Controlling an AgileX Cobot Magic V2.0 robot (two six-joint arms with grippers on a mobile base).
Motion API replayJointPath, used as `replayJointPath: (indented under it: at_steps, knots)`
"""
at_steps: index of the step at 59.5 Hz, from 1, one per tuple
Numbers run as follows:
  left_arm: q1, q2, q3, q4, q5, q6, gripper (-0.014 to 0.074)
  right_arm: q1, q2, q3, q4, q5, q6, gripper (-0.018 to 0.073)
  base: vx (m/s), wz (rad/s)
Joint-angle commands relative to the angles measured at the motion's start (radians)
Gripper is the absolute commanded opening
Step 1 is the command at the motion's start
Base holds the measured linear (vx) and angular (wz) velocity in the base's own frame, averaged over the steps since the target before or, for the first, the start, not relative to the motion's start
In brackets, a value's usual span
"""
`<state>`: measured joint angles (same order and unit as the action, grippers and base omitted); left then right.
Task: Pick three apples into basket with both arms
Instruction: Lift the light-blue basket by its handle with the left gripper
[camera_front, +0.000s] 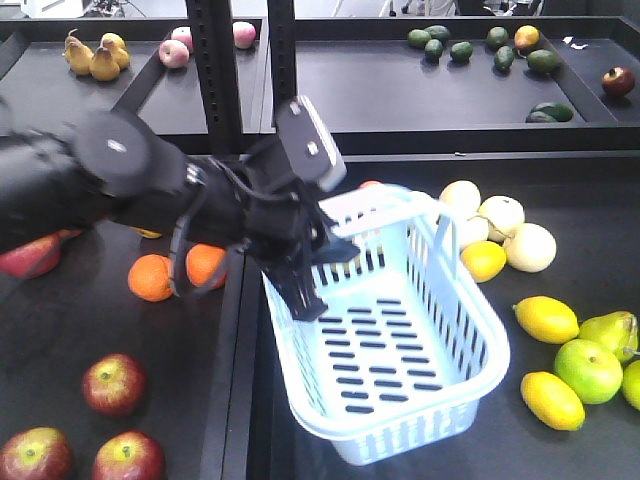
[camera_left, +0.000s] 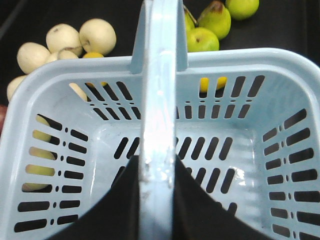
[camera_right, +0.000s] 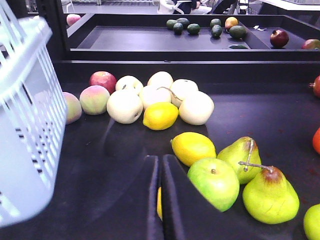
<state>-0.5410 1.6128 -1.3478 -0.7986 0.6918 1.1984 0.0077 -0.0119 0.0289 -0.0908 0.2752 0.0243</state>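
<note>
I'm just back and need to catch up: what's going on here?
The left end effector grips the handle of the empty light blue basket. The three red apples lie on the table beside it, none picked yet. The right end effector is shut, near lemons and pears.

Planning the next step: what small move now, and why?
Probably carry the basket left, toward the three apples: the left gripper has its jaws clamped on the handle, the basket's empty, and the right gripper sits shut by the lemons.
</note>
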Motion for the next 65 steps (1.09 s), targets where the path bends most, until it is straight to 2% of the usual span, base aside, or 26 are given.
replayJointPath:
  at_steps: [1,6,15,20,27,31,37,46,59,65]
  knots:
    - [-0.004,-0.120,-0.033,-0.051,0.015,-0.098,-0.0008,-0.002,-0.011,0.013,-0.002,-0.072,-0.009,0.0008,0.00,0.00]
    - [-0.004,-0.175,-0.033,-0.048,0.076,-0.198,-0.0008,-0.002,-0.011,0.013,-0.002,-0.072,-0.009,0.0008,0.00,0.00]
    - [-0.004,-0.276,-0.032,0.001,0.165,-0.299,-0.0008,-0.002,-0.011,0.013,-0.002,-0.072,-0.009,0.0008,0.00,0.00]
    - [-0.004,-0.325,-0.032,0.059,0.180,-0.353,-0.0008,-0.002,-0.011,0.013,-0.002,-0.072,-0.009,0.0008,0.00,0.00]
    - [-0.004,-0.417,-0.017,0.168,0.187,-0.481,-0.0008,-0.002,-0.011,0.013,-0.002,-0.072,-0.009,0.0008,0.00,0.00]
    - [-0.004,-0.475,0.019,0.201,0.178,-0.539,-0.0008,-0.002,-0.011,0.013,-0.002,-0.072,-0.009,0.0008,0.00,0.00]
    - [-0.004,-0.571,0.086,0.219,0.157,-0.570,-0.0008,-0.002,-0.011,0.013,-0.002,-0.072,-0.009,0.0008,0.00,0.00]
    - [-0.004,-0.707,0.236,0.219,0.058,-0.576,-0.0008,-0.002,-0.011,0.013,-0.002,-0.072,-0.009,0.0008,0.00,0.00]
    - [-0.004,-0.897,0.436,0.218,-0.181,-0.702,-0.0008,-0.002,-0.011,0.013,-0.002,-0.072,-0.009,0.0008,0.00,0.00]
    - [-0.004,-0.957,0.509,0.218,-0.264,-0.711,-0.0008,-0.002,-0.011,0.013,-0.002,-0.072,-0.009,0.0008,0.00,0.00]
